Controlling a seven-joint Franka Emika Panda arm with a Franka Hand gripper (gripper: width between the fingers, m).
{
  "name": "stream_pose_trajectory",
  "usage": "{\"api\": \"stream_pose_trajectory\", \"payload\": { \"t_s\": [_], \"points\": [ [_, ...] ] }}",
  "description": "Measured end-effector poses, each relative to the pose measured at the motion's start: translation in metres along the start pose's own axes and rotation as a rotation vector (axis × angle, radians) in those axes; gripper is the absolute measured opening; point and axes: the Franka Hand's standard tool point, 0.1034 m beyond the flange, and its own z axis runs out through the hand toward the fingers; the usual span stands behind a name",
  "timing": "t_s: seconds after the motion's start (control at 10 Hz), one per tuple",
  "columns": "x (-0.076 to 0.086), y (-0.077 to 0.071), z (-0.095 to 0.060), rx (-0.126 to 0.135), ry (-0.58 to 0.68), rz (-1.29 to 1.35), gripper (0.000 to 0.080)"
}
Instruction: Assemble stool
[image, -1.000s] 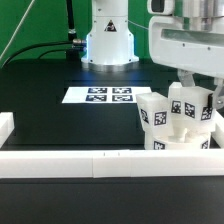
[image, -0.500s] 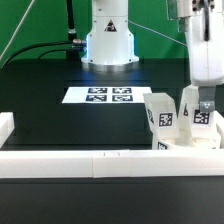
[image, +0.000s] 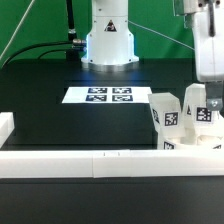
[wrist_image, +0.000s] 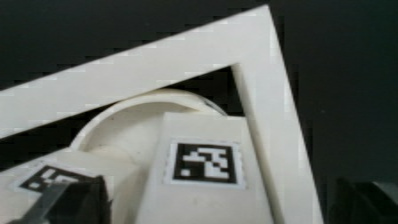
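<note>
Gripper (image: 207, 100) hung directly above the stool (image: 185, 125), its jaws mostly open. Two upright legs, long axes vertical, stood on the seat (image: 195, 150), in the corner of the border rails (image: 60, 160).

The exterior view is bright and evenly lit. The black worktop (image: 60, 120) shines a little near the back. The white parts glow almost too bright. The wrist view is dimmer, soft and blurry, with dark corners.
</note>
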Motion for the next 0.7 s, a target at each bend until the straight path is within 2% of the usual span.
{"api": "stream_pose_trajectory", "payload": {
  "t_s": [0.3, 0.7],
  "points": [
    [-0.008, -0.008, -0.02, 0.024, -0.016, -0.323, 0.0649],
    [-0.006, -0.009, -0.02, 0.026, -0.005, -0.639, 0.0649]
  ]
}}
